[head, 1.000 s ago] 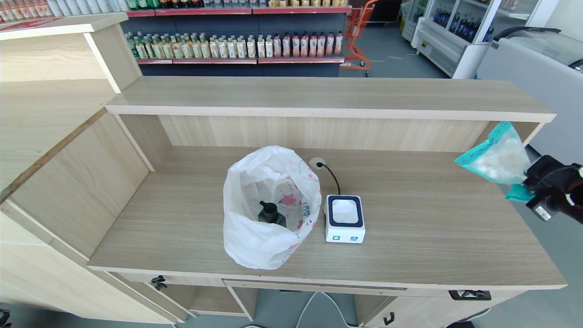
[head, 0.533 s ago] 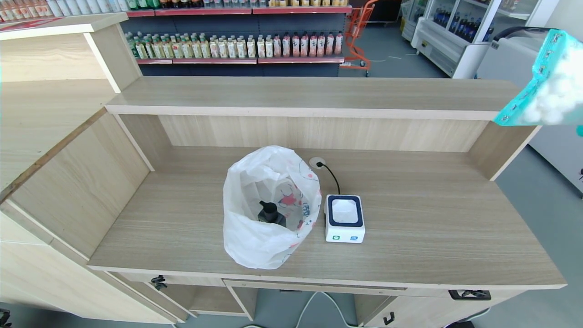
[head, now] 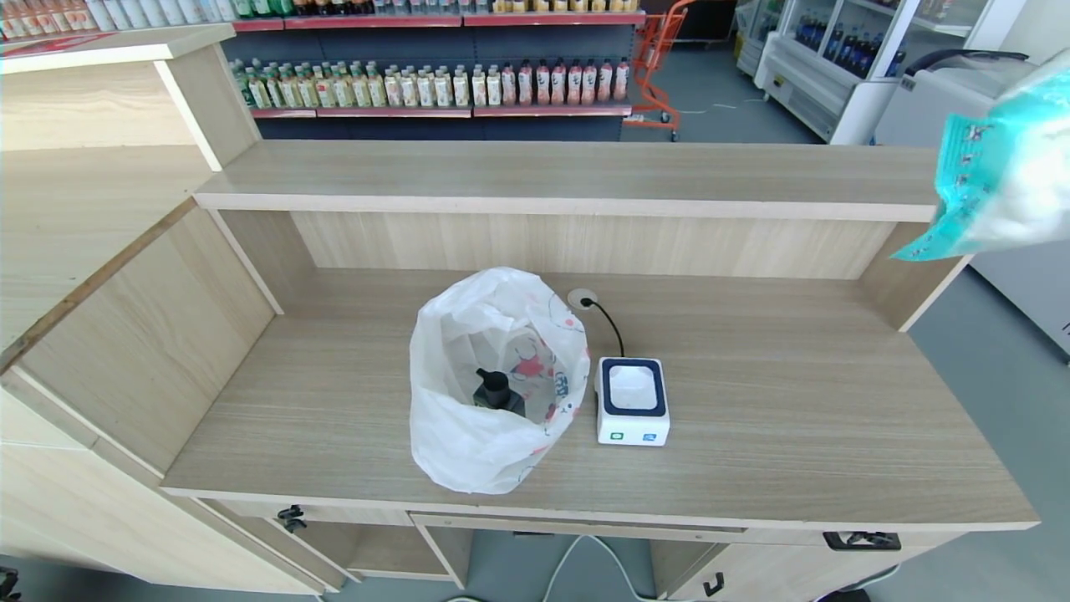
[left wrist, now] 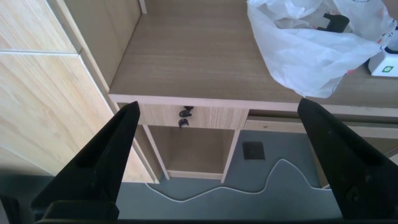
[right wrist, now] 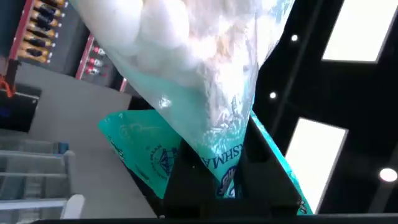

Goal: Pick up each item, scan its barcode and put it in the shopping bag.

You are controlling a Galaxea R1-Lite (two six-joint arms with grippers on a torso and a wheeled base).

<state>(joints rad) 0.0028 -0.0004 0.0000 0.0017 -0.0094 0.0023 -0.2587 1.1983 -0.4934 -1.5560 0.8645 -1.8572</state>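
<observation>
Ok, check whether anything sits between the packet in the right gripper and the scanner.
Nothing visible does. The teal packet, clamped in the right gripper, is held up by the counter's right end. The scanner sits mid-counter, with bare wood between them. The shopping bag stands on the scanner's left, out of the path.

A clear, teal-edged packet [head: 999,167] of white puffs hangs tilted in the air at the right end of the table [head: 794,418]. The white shopping bag [head: 489,443] stands open on the table, a black bottle [head: 497,393] inside, the white scanner [head: 633,400] just beside it.
</observation>
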